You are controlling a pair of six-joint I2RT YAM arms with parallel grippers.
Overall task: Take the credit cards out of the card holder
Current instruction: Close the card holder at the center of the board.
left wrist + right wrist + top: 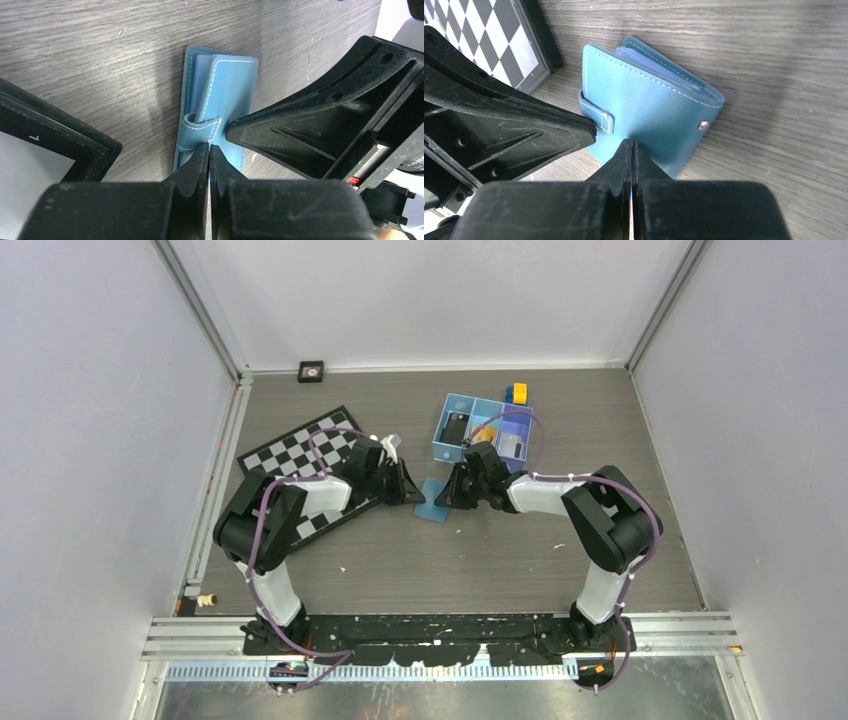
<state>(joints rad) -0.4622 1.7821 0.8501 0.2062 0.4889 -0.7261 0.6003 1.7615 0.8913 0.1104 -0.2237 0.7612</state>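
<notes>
Count: two grippers, one card holder, three small objects, one board, one tray.
Board: a flat black-and-white chequered game board (300, 462) with a black frame lies on the left of the grey wood-grain surface (520, 550).
Left gripper: the black left gripper (209, 150) is clenched, with its tips at the card holder's left edge just below the strap. I cannot tell if it pinches anything.
Card holder: the thin, light-blue stitched leather card holder (649, 107) lies folded on the surface between the two grippers. Paler inner leaves show at its open edge. It has one strap loop (596, 114) and one metal stud (704, 125).
Right gripper: the black right gripper (631, 146) is clenched, tips on the card holder's opposite edge, facing the left one.
Tray: a blue three-compartment box tray (447, 452) sits just behind the card holder.
Small objects: one lies in each compartment, black (457, 427), orange-tan (487, 426) and silvery grey (512, 445).
</notes>
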